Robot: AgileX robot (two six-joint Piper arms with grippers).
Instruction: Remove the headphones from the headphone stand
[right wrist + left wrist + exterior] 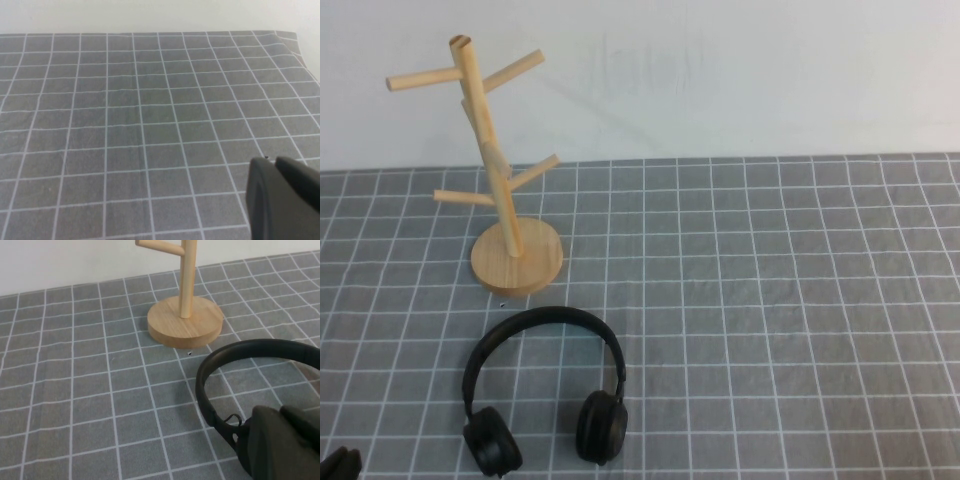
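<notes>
- I see the headphones lying flat on the grey checked cloth, off the headphone stand.
- The stand is upright at about 11 o'clock from the headphones, its round base near the top of the headband but not touching it; all pegs are bare.
- The two ear cups point toward my side of the table, and the headband arches toward the stand.
- The left gripper shows only as a dark corner at the near left edge, at about 8 o'clock from the headphones and apart from them.
- In the left wrist view the headband curves just beside the left gripper; I cannot tell how its fingers stand.
- The right gripper hangs over bare cloth, seen only in its own wrist view; I cannot tell its state either.
</notes>
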